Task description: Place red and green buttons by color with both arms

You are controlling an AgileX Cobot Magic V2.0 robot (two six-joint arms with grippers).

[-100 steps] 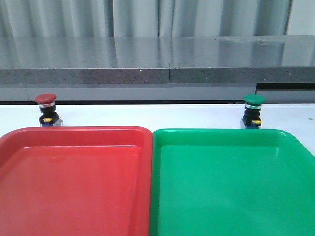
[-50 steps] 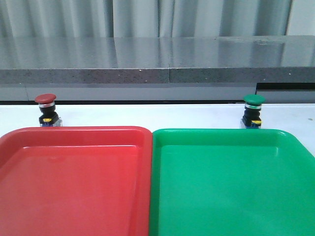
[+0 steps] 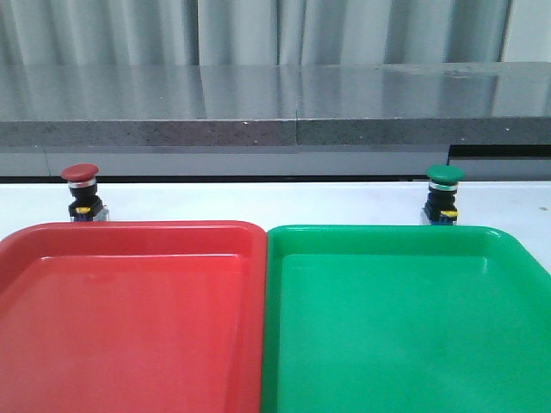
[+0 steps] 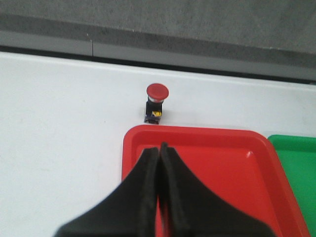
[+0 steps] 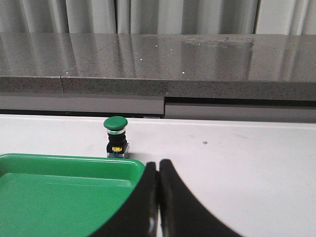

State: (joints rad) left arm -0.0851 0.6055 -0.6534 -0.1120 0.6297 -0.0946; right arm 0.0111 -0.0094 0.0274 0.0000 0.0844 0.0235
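The red button (image 3: 81, 191) stands upright on the white table just behind the red tray (image 3: 129, 318); it also shows in the left wrist view (image 4: 157, 102). The green button (image 3: 443, 195) stands upright just behind the green tray (image 3: 396, 318); it also shows in the right wrist view (image 5: 116, 137). My left gripper (image 4: 158, 147) is shut and empty, well in front of the red tray's back edge, short of the red button. My right gripper (image 5: 158, 163) is shut and empty, well in front of the green tray's back corner, short of and beside the green button. Neither arm shows in the front view.
A grey stone ledge (image 3: 275, 112) runs along the back of the table, close behind both buttons. Both trays lie side by side, touching, and hold nothing. White table surface (image 5: 237, 158) lies beside the green tray.
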